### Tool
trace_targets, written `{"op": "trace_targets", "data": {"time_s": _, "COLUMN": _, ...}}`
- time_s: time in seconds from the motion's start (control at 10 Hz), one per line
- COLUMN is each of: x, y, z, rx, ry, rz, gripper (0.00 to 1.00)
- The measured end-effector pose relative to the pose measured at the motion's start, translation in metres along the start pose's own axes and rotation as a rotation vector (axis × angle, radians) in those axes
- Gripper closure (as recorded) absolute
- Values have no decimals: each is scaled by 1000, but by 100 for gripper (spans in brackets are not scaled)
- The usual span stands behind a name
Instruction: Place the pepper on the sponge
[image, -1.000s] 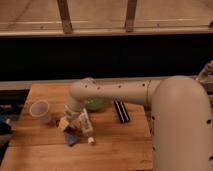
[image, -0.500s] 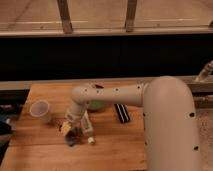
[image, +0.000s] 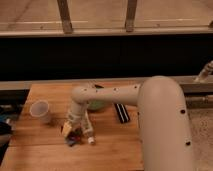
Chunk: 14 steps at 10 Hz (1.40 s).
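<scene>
My gripper (image: 70, 131) hangs at the end of the white arm, low over the front left part of the wooden table (image: 115, 150). Right under its tip lies the blue-grey sponge (image: 73, 141), partly covered by it. A small dark red bit, the pepper (image: 77, 134), shows at the tip just above the sponge. Whether the pepper rests on the sponge or hangs above it is not visible. A white bottle (image: 86, 129) lies right beside the gripper, on its right.
A pale cup (image: 40, 111) stands at the left of the table. A green bowl (image: 98, 105) sits behind the arm, and a black ribbed bar (image: 121, 112) lies to its right. My bulky white arm (image: 162, 125) covers the table's right side.
The gripper has come down a little toward the sponge and now sits right over it. The bottle, cup and bar have not moved.
</scene>
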<state>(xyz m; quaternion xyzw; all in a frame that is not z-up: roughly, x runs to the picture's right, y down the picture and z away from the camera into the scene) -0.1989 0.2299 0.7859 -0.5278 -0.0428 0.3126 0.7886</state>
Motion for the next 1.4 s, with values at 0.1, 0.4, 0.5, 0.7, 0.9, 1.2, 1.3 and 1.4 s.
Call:
{"op": "trace_targets", "data": {"time_s": 0.1, "x": 0, "y": 0, "z": -1, "rx": 1, "ry": -2, "rz": 0, "gripper": 61}}
{"op": "trace_targets", "data": {"time_s": 0.4, "x": -1, "y": 1, "z": -3, "rx": 4, "ry": -10, "rz": -2, "gripper": 34}}
{"op": "trace_targets", "data": {"time_s": 0.5, "x": -2, "y": 1, "z": -4, "rx": 6, "ry": -15, "rz": -4, "gripper": 27}}
{"op": "trace_targets", "data": {"time_s": 0.7, "x": -3, "y": 2, "z": -6, "rx": 11, "ry": -21, "rz": -9, "gripper": 26}}
{"op": "trace_targets", "data": {"time_s": 0.9, "x": -6, "y": 2, "z": -21, "rx": 39, "ry": -46, "rz": -17, "gripper": 26}}
{"op": "trace_targets", "data": {"time_s": 1.2, "x": -15, "y": 1, "z": -71, "rx": 135, "ry": -111, "rz": -33, "gripper": 26}}
{"op": "trace_targets", "data": {"time_s": 1.3, "x": -18, "y": -2, "z": -87, "rx": 172, "ry": -139, "rz": -30, "gripper": 26}}
{"op": "trace_targets", "data": {"time_s": 1.4, "x": -17, "y": -9, "z": -105, "rx": 214, "ry": -171, "rz": -14, "gripper": 26}}
